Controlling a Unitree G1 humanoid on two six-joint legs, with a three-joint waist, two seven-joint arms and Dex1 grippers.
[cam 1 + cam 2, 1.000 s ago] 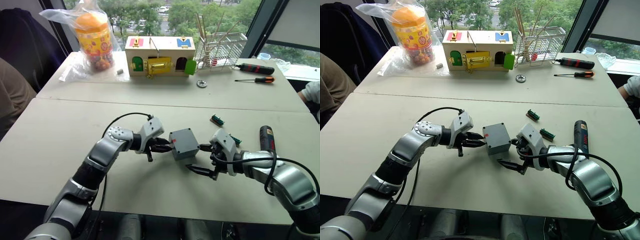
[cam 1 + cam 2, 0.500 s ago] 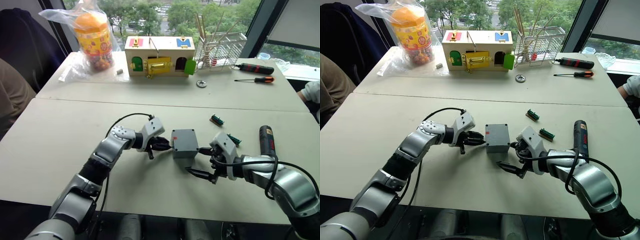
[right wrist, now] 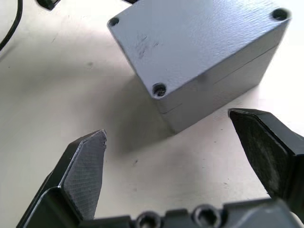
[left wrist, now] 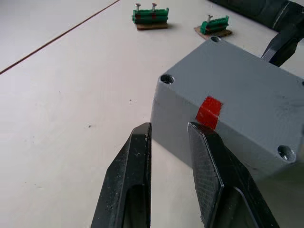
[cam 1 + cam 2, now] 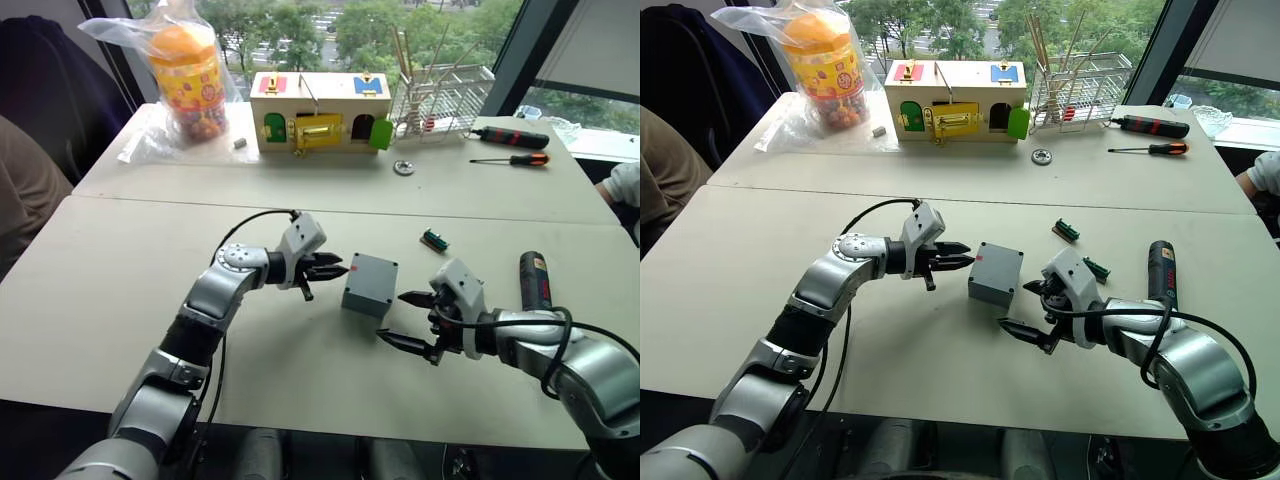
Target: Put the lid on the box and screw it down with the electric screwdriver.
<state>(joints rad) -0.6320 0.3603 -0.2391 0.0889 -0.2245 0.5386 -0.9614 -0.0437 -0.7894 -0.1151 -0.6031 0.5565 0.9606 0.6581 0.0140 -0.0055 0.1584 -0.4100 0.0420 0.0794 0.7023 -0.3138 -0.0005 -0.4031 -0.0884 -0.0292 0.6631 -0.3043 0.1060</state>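
Note:
The grey box (image 5: 368,283) rests on the table between my two grippers, with a red mark (image 4: 209,108) on the edge facing the left one. The lid (image 3: 199,38) sits on top of it, a seam running under it and screw holes showing at its corners. My left gripper (image 5: 335,268) hovers just left of the box, its fingers (image 4: 137,161) nearly together and holding nothing. My right gripper (image 5: 392,317) is wide open just right of the box, not touching it. The black electric screwdriver (image 5: 533,280) lies on the table beyond my right forearm.
Two green terminal blocks (image 5: 434,240) (image 5: 1095,268) lie behind the box. At the back stand a wooden box with coloured doors (image 5: 318,112), a bagged jar (image 5: 188,80) and a wire rack (image 5: 440,100). Two hand screwdrivers (image 5: 510,137) lie there too. A person sits at the left edge.
The box was gripped between both grippers and tilted; now it sits free on the table. My left gripper drew back to the left and my right gripper barely moved.

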